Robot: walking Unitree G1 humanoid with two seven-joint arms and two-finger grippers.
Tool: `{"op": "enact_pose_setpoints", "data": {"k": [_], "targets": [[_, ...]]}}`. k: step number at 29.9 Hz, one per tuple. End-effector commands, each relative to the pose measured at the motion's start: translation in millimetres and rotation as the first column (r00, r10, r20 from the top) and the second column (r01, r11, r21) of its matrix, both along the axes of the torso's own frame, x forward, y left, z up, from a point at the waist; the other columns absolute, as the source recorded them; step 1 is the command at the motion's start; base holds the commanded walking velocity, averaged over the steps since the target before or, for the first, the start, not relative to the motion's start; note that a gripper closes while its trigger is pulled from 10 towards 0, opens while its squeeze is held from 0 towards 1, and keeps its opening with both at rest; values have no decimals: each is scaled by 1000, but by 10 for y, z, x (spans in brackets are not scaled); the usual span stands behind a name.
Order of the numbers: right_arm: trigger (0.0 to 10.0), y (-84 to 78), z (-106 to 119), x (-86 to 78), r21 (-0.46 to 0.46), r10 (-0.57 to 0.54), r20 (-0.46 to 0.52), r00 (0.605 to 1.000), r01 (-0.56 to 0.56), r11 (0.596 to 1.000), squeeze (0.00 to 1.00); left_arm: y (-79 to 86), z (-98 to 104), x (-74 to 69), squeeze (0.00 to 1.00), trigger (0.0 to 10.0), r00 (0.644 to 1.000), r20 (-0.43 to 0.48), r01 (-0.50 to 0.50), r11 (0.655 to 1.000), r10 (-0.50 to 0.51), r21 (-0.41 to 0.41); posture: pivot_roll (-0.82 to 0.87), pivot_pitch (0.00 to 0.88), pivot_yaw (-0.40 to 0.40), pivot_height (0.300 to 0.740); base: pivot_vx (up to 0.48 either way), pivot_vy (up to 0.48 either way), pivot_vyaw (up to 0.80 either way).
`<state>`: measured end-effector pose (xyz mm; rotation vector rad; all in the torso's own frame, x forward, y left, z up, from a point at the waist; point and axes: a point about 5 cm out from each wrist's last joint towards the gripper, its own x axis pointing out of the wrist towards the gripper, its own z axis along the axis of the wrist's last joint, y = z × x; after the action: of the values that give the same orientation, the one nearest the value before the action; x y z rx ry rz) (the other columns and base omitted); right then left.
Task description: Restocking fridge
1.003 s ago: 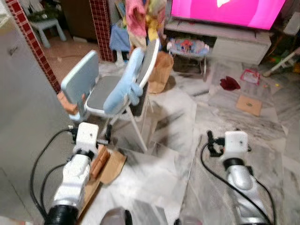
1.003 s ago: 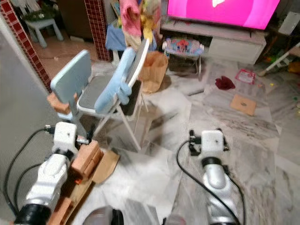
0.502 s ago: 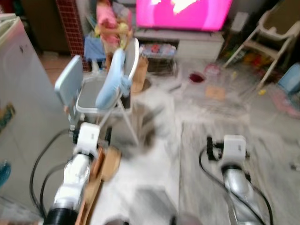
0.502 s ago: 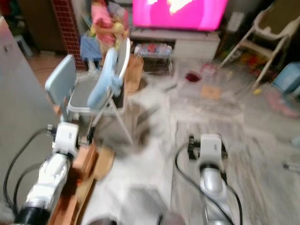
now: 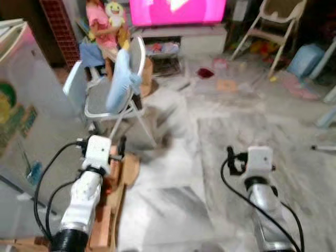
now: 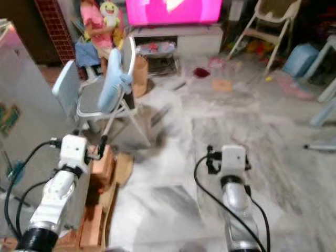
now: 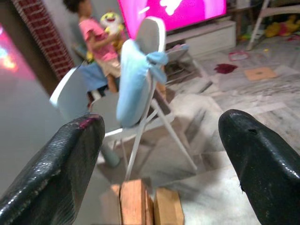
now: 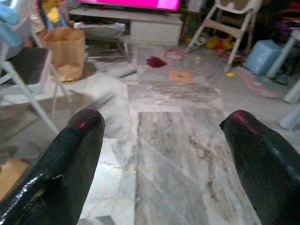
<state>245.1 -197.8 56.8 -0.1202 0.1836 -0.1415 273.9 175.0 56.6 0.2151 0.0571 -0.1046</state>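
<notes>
The grey fridge (image 5: 23, 100), with stickers on its side, stands at the far left. My left arm (image 5: 84, 194) reaches forward beside it, over wooden blocks (image 5: 111, 207) on the floor. My left gripper (image 7: 161, 124) is open and holds nothing; it faces a folding chair (image 7: 136, 89) draped with a blue cloth. My right arm (image 5: 260, 184) is held out over bare marble floor. My right gripper (image 8: 164, 119) is also open and holds nothing. No item for stocking can be made out.
A person in pink (image 5: 100, 26) holding a yellow plush toy stands behind the chair (image 5: 113, 97). A bright pink TV (image 5: 176, 9) is at the back above a low cabinet. A paper bag (image 8: 68, 51), a white high chair (image 5: 265, 23) and a blue bin (image 5: 304, 58) stand around the marble floor (image 5: 231, 121).
The camera has swung and pulled back, so the chair now lies further off and more of the fridge and the room's right side shows. Both arms keep the same pose.
</notes>
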Motion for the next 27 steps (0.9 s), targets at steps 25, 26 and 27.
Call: {"op": "enact_pose_setpoints", "data": {"k": [25, 26, 27], "targets": [[10000, 82, 67, -1, 22, 71, 47, 996, -72, 997, 0, -32, -9, 18, 0, 10000, 1000, -11, 20, 1000, -20, -15, -53, 0, 24, 740, 0, 178, 480], [10000, 78, 57, -4, 20, 67, 44, 997, -68, 997, 0, -45, -15, 13, 0, 10000, 1000, -13, 28, 1000, -28, -13, -51, 0, 25, 740, 0, 0, 0], [10000, 76, 44, -7, 17, 66, 40, 997, -66, 998, 0, -85, -22, -5, 0, 10000, 999, -10, 53, 999, -53, -6, -51, 0, 26, 740, 0, 0, 0]]}}
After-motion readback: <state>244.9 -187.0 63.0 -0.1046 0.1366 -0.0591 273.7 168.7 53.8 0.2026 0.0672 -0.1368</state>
